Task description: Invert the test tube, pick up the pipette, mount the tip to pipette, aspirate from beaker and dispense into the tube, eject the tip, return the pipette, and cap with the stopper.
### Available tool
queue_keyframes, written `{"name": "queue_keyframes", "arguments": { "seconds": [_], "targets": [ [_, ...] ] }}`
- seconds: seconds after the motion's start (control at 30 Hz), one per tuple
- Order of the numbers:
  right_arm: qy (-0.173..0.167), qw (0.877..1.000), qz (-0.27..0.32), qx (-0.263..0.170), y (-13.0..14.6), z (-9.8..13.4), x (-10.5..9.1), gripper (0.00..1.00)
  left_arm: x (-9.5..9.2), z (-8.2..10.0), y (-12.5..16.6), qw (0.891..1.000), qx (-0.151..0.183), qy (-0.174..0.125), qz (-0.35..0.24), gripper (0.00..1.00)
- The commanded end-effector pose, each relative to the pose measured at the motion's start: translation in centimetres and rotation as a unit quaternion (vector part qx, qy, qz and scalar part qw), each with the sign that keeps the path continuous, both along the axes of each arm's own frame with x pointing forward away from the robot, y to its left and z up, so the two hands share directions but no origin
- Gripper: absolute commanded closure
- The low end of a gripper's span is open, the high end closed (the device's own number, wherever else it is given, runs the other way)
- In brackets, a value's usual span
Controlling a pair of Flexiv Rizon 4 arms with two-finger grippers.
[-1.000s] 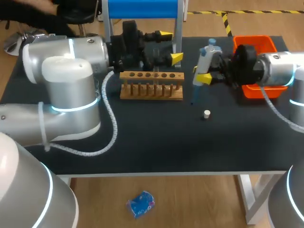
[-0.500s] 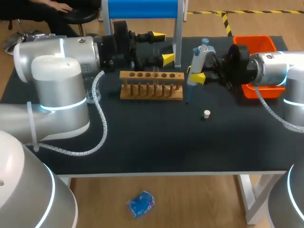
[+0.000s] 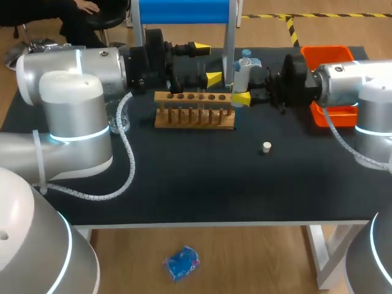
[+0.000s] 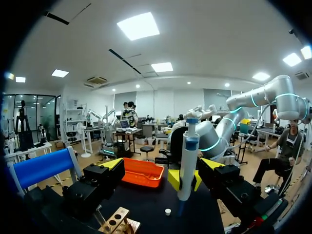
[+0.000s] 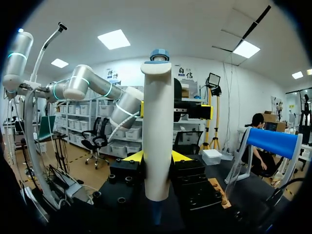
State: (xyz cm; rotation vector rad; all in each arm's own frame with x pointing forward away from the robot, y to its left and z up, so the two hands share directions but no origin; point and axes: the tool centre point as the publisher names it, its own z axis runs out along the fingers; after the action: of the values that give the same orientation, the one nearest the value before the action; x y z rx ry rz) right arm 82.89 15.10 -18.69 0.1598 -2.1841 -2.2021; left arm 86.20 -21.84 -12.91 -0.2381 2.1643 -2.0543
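white pipette (image 3: 242,70) stands upright in the right pincer (image 5: 157,158), clamped from 2 sides, just off the right end of the rack (image 3: 195,117). left pincer (image 3: 206,62) hangs behind the rack, fingers wide apart and gripping nothing. stopper (image 3: 266,147) sits on the table (image 3: 184,184) — well apart from both.
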Motion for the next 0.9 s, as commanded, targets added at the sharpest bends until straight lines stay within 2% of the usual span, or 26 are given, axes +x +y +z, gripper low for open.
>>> {"name": "queue_keyframes", "arguments": {
  "seconds": [0.03,0.47,0.9],
  "targets": [
    [-0.005,1.000,0.001,0.001,1.5,0.4,0.5,1.00,0.3,-0.4,0.6,1.000,-0.005,0.000,-0.005,0.00],
    [-0.010,1.000,0.015,0.004,3.8,0.1,2.3,1.00,0.5,-0.7,0.2,1.000,-0.015,-0.005,-0.007,0.00],
    [-0.008,1.000,0.021,0.015,5.5,0.1,3.2,1.00,0.5,-1.0,0.0,1.000,-0.020,-0.004,-0.008,0.00]
  ]
}}
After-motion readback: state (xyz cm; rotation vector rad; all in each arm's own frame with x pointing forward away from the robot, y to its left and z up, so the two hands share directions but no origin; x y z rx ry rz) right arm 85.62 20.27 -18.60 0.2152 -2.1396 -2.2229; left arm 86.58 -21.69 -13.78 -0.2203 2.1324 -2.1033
